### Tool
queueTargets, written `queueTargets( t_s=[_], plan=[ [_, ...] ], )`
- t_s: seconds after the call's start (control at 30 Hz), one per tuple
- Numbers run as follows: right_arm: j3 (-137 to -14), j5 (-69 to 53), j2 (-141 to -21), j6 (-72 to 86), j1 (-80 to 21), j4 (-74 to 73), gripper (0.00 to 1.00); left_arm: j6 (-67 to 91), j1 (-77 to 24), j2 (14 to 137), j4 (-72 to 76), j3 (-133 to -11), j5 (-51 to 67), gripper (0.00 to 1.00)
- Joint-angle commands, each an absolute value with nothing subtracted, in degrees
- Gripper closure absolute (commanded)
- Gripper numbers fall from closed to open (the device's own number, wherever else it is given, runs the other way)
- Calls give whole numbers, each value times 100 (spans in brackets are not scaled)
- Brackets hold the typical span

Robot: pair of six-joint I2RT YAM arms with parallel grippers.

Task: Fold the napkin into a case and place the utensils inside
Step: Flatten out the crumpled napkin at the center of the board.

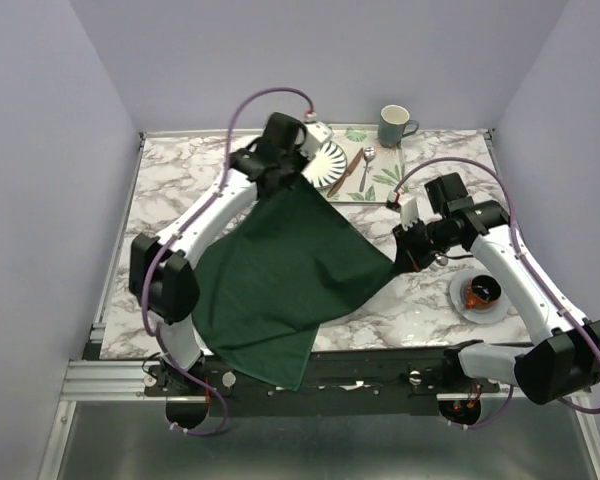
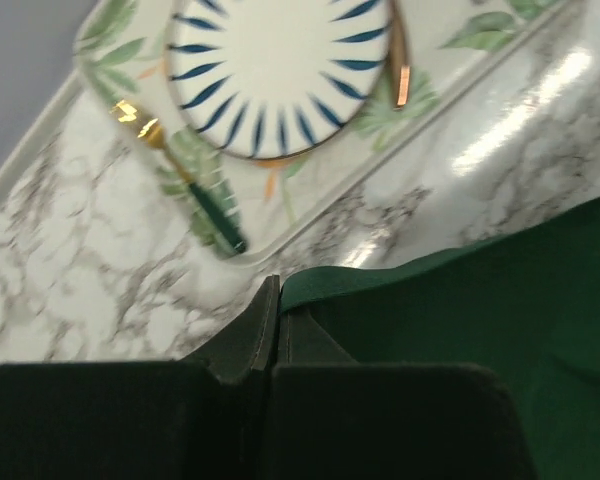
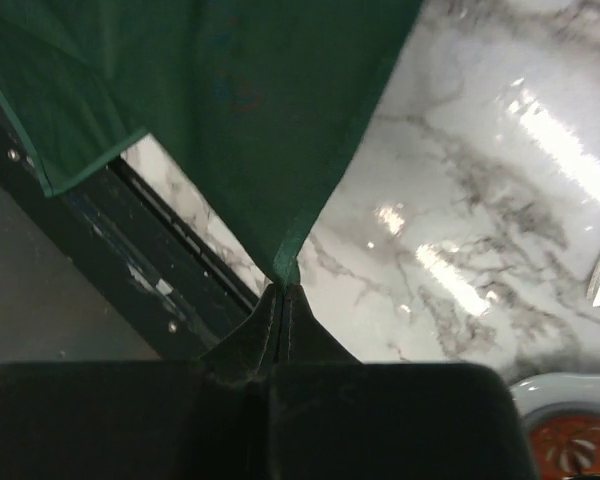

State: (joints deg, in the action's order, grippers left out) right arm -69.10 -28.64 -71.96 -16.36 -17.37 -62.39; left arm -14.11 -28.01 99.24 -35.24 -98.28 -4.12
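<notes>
Top external: high, behind arm bases, looking down over whole marble table [image 1: 180, 180]. Left wrist: low, close, facing striped plate [image 2: 280, 70] on leaf tray [image 2: 320, 185]. Right wrist: close, angled down at marble and near rail [image 3: 110, 230]. Shared across all three: green napkin [image 1: 280, 270].

Glossy white table [image 1: 170, 190] with grey marble veining. Stretched from the left gripper [image 1: 302, 172] to the right gripper [image 1: 398, 258], a dark green napkin [image 1: 290, 270], sagging onto the top between them and hanging over the front edge. Just ahead of the left gripper, a leaf-patterned tray [image 1: 385, 182]; past that, at the far edge, a grey-green mug [image 1: 393, 126]. Near the right gripper, to its right and a little closer to the front edge, a white saucer [image 1: 458, 300].
</notes>
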Motion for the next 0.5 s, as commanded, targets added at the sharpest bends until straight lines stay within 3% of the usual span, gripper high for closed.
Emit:
queueTargets(
  t_s=[0.0, 0.17, 0.2, 0.23, 0.27, 0.3, 0.33, 0.4, 0.47],
  plan=[
    [-6285, -3462, -6829, -1783, -1723, -6126, 100, -1565, -3470, 10466, -3269, -10239, 25, 100],
    [-6275, -3945, -6890, -1846, -1723, -6161, 99, -1363, -3762, 11126, -3515, -10784, 702, 99],
    [-6371, -4033, -6943, -1915, -1723, -6222, 91, -1319, -3762, 11127, -3533, -10819, 773, 94],
    [-6442, -4112, -7013, -1994, -1723, -6327, 79, -1318, -3701, 11092, -3594, -10802, 974, 72],
    [-6538, -4287, -7092, -2100, -1723, -6589, 64, -1353, -3631, 10926, -3751, -10741, 1132, 58],
    [-6626, -4367, -7223, -2309, -1731, -6722, 39, -1388, -3534, 10777, -3814, -10627, 1369, 47],
    [-6784, -4429, -7277, -2390, -1731, -6837, 31, -1397, -3246, 10593, -3858, -10278, 1650, 35],
    [-6916, -4430, -7330, -2496, -1723, -6952, 20, -1362, -2859, 9934, -3858, -9759, 1871, 27],
    [-7145, -4177, -7365, -2461, -1723, -6691, 19, -1397, -2202, 9312, -3954, -8976, 2012, 24]
  ],
)
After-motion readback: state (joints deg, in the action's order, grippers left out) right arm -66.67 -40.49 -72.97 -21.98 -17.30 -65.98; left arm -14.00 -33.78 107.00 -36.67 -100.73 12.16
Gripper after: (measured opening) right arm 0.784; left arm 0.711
